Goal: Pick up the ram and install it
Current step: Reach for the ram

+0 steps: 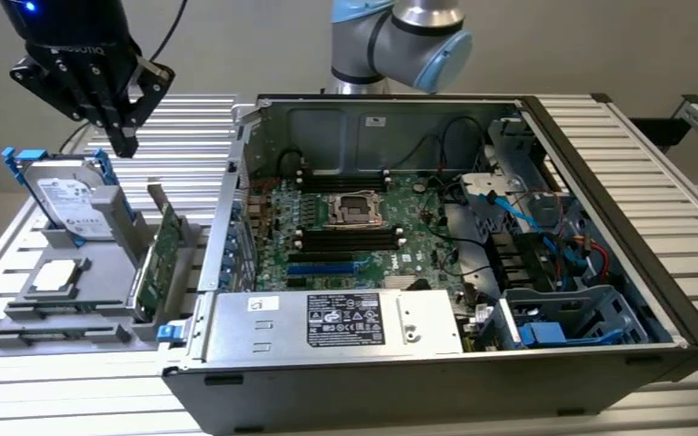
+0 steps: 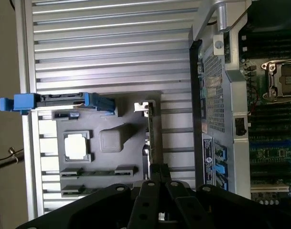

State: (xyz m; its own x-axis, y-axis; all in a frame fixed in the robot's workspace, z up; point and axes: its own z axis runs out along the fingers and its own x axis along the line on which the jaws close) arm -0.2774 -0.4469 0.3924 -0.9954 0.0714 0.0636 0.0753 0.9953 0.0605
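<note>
My gripper (image 1: pixel 124 141) hangs high above the grey holder tray (image 1: pixel 94 291) at the exterior view's left, fingers shut and holding nothing. In the wrist view the shut fingertips (image 2: pixel 158 170) meet over the thin edge of the upright green expansion card (image 2: pixel 152 138). The ram (image 2: pixel 98 172) shows as a thin green strip standing edge-up between black clips in the tray, beside the CPU (image 2: pixel 76 145). A similar strip (image 2: pixel 80 191) lies partly behind the gripper body. The black memory slots (image 1: pixel 346 242) lie on the motherboard inside the open case.
A hard drive with blue rails (image 1: pixel 68 195) leans at the back of the tray. The open computer case (image 1: pixel 640 272) takes up the middle and right, with the CPU socket (image 1: pixel 355 209), the power supply (image 1: pixel 337 322) in front and cables (image 1: pixel 525 218) at the right. The robot arm's base (image 1: pixel 392 41) stands behind.
</note>
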